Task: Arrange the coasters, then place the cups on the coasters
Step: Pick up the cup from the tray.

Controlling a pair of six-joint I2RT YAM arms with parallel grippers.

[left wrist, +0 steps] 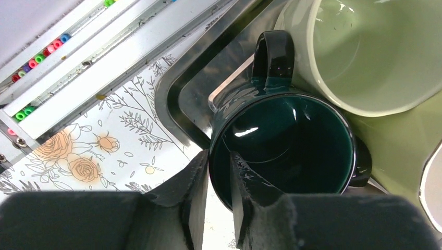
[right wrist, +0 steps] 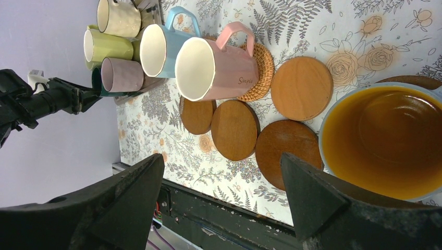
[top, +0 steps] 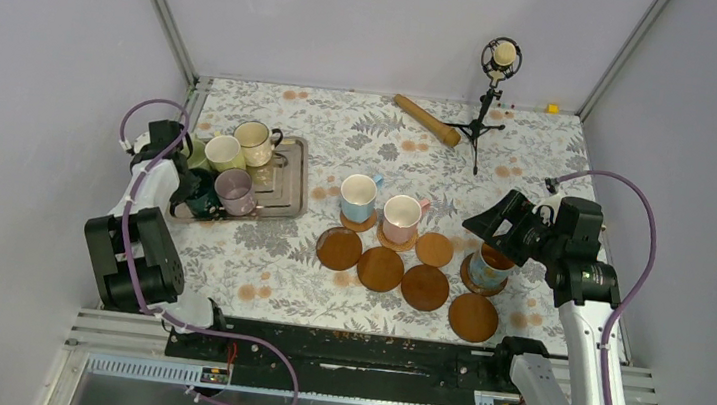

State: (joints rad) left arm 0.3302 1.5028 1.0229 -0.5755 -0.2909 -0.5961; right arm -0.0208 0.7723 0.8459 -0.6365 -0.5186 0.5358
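Observation:
My left gripper (left wrist: 219, 154) is closing on the rim of the dark green cup (left wrist: 292, 140), one finger inside and one outside. That cup stands in the metal tray (top: 286, 183) beside the light green (left wrist: 375, 52), cream (top: 224, 152), beige (top: 254, 141) and mauve (top: 234, 190) cups. The light blue cup (top: 358, 197) and the pink cup (top: 401, 217) each stand on a coaster. The blue cup with yellow inside (right wrist: 385, 140) sits on a coaster too, just under my open, empty right gripper (right wrist: 221, 177). Several bare coasters (top: 380, 268) lie in front.
A microphone on a small tripod (top: 492, 86) and a wooden roller (top: 427, 119) stand at the back of the floral table. Grey walls close in the left, right and back. The black rail (right wrist: 224, 208) runs along the near edge.

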